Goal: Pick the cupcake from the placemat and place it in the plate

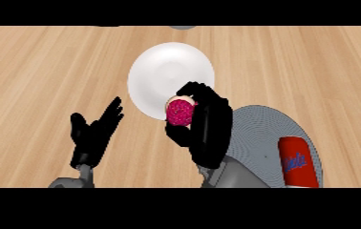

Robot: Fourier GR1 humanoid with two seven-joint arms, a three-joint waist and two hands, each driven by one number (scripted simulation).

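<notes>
I see my right hand (211,124) curled round the cupcake (181,111), at the near rim of the plate (168,65) in the middle of the table (49,70). My left hand (93,135) rests open toward the near-left corner.

Right robot hand (208,128) holds cupcake (181,111) over plate (165,73).

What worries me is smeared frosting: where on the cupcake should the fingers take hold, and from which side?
Grip the cupcake round its sides, below the pink top, coming in from its right. The right hand shows this now: its fingers and thumb curl round the short round body, and the pink top faces outward, uncovered. That shape probably suits a wrap round the sides best.
</notes>
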